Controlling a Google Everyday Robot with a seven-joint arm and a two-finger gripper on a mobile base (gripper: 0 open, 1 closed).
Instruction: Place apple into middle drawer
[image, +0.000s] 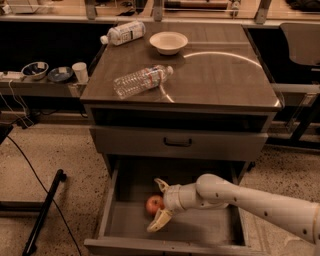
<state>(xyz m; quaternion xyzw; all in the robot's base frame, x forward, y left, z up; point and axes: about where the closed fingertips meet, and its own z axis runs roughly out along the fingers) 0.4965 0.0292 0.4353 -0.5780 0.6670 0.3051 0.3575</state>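
The red-orange apple (153, 204) rests on the floor of the open grey middle drawer (200, 226), left of its centre. My gripper (154, 205) reaches into the drawer from the right on a white arm. It is open, with one pale finger (161, 185) behind the apple and the other finger (158, 221) in front of it. Both fingers are spread wider than the apple, and any contact with it is not clear.
Above is a shallower closed drawer front with a black handle (177, 142). On the cabinet top lie a clear plastic bottle (141, 81), a second bottle (123, 33) and a white bowl (168, 42). A shelf with bowls and a cup (79, 72) stands left. A black pole (44, 211) lies on the floor.
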